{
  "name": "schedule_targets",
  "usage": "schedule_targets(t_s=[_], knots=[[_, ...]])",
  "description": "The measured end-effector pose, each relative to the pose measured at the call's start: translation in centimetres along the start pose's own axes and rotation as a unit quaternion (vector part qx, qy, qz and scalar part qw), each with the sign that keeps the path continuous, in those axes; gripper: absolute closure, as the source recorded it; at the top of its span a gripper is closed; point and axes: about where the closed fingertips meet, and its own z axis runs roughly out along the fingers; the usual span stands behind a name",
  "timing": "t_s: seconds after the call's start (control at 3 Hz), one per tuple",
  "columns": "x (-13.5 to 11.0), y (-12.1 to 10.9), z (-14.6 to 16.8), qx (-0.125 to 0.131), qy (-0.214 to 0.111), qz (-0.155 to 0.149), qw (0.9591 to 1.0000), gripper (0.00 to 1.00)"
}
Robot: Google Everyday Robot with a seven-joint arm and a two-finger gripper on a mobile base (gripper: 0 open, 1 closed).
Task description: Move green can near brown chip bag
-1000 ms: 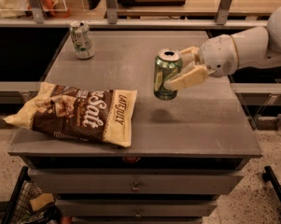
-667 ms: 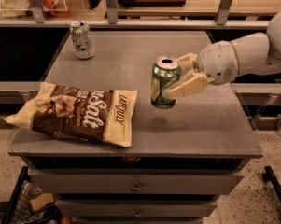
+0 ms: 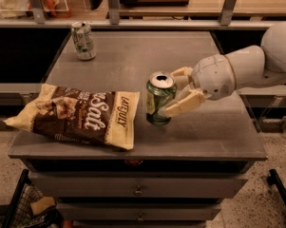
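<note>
- At 3 o'clock of the brown chip bag (image 3: 81, 115), just beside its cream end: green can (image 3: 159, 100), near upright, slight tilt.
- Gripper (image 3: 175, 92) clamped on the can's sides, arm reaching in from 3 o'clock. Side grip likely chosen to keep it upright for set-down.
- Can't tell if the base touches the table (image 3: 204, 137).
- Pale can (image 3: 83, 41) at 11 o'clock, well apart.
</note>
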Motion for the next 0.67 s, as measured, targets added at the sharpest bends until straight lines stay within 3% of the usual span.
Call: schedule_targets(t_s=[0.33, 0.67], knots=[[0.64, 0.62, 1.14, -0.011, -0.001, -0.009, 0.9999, 1.0], [1.41, 0.92, 1.99, -0.021, 0.001, -0.009, 0.9997, 0.83]])
